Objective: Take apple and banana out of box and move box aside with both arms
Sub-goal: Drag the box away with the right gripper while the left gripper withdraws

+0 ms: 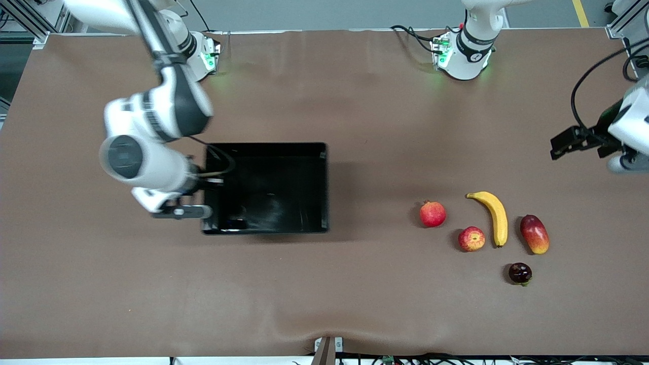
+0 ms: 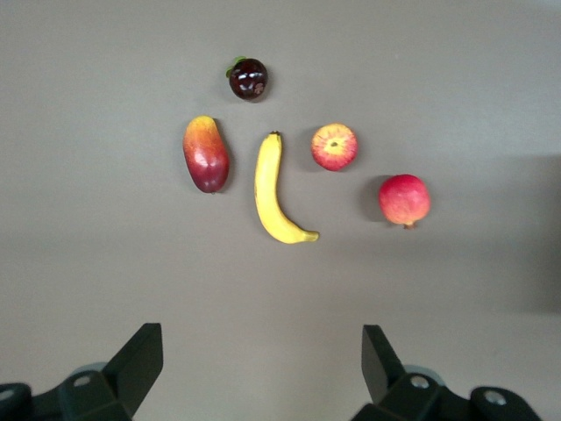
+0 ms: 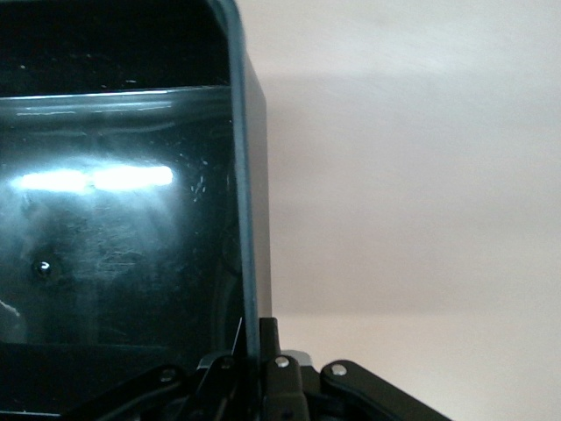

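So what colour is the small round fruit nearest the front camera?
The small round fruit is very dark purple, almost black, with a green stem end. It shows best in the left wrist view.

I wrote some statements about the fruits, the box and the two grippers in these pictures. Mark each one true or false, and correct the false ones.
1. The right gripper is shut on the wall of the box. True.
2. The banana lies inside the box. False: it lies on the table, between the apple and the mango.
3. The left gripper is open above the fruits. True.
4. The pomegranate is the fruit nearest to the front camera. False: the dark round fruit is nearest.
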Controlling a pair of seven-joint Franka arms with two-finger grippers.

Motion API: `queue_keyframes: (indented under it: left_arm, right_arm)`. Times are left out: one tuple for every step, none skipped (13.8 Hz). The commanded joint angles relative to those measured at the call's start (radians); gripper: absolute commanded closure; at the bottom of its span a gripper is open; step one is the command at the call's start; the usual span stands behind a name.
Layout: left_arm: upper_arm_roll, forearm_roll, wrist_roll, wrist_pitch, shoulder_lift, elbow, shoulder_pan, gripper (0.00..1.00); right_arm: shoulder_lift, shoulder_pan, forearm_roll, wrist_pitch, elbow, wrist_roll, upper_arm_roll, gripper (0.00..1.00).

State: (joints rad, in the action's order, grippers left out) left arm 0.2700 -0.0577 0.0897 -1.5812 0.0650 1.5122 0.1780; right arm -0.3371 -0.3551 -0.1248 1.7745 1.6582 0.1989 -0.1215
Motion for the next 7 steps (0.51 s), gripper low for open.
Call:
queue_keyframes:
  left_arm:
    - [-0.020,0.024,0.004,0.003,-0.082,0.090,-0.058,0.00]
    - [-0.043,0.025,0.007,0.003,-0.114,0.120,-0.090,0.00]
    - [-0.060,0.035,0.013,0.001,-0.138,0.147,-0.112,0.00]
    - [-0.069,0.039,0.027,0.003,-0.151,0.166,-0.132,0.00]
    - [-0.080,0.041,0.057,0.000,-0.166,0.192,-0.150,0.00]
    - [-0.083,0.042,0.083,-0.003,-0.180,0.210,-0.167,0.00]
    - [-0.083,0.042,0.090,-0.006,-0.186,0.224,-0.172,0.00]
  right_arm:
    - [0.038,0.108,0.023,-0.012,0.040,-0.099,0.022,1.00]
    - [0.039,0.148,0.039,-0.010,0.040,-0.146,0.023,1.00]
    - [0.036,0.190,0.045,-0.003,0.040,-0.198,0.023,1.00]
    - [0.035,0.240,0.045,0.000,0.040,-0.261,0.023,1.00]
    - [0.032,0.270,0.045,0.012,0.040,-0.310,0.023,1.00]
    - [0.027,0.301,0.045,0.037,0.040,-0.334,0.023,1.00]
    - [0.024,0.330,0.045,0.063,0.040,-0.343,0.023,1.00]
